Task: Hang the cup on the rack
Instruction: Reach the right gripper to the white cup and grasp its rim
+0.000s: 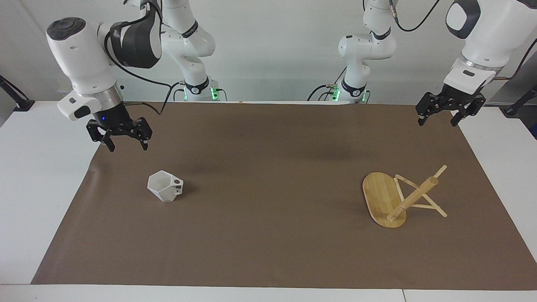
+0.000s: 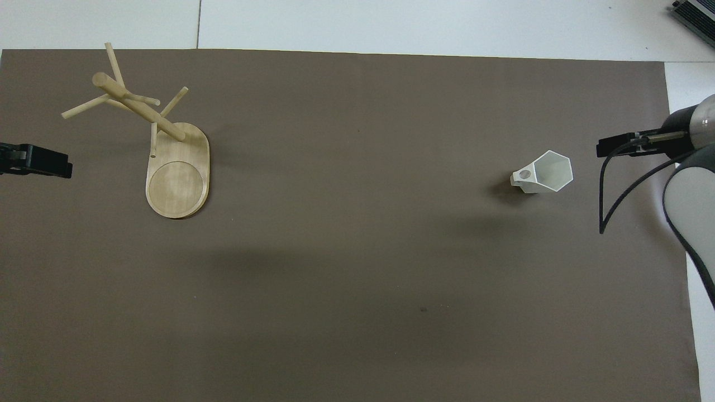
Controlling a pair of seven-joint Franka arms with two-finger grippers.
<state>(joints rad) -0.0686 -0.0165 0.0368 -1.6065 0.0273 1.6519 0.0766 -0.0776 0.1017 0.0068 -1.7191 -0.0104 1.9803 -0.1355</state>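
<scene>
1. I find the cup [image 1: 165, 186] standing mouth up on the brown mat [image 1: 268, 260] that covers the surface [image 1: 37, 176], toward the right arm's end. Its handle, with the round hole, points toward the middle of the mat.

2. The rack [image 1: 400, 197] stands on its oval base toward the left arm's end, well apart from the cup. Post and pegs are bare; nothing hangs on it.

3. My right gripper [image 1: 124, 140] hangs open and empty over the mat's edge, near the cup but not touching it.

4. My left gripper [image 1: 439, 116] waits open and empty over the mat's side at its own end, apart from the rack.

5. Handling, in my judgement: the cup looks small, light, rigid and smooth. Its slanted facets could let it slip or twist between the fingers, and a knock could tip or slide it.

6. Where to hold, in my judgement: across the rim wall away from the handle, one finger inside and one outside. That leaves the hole free for a peg.

7. The rack looks light; a hard push on a thin peg may shift or tip it.
</scene>
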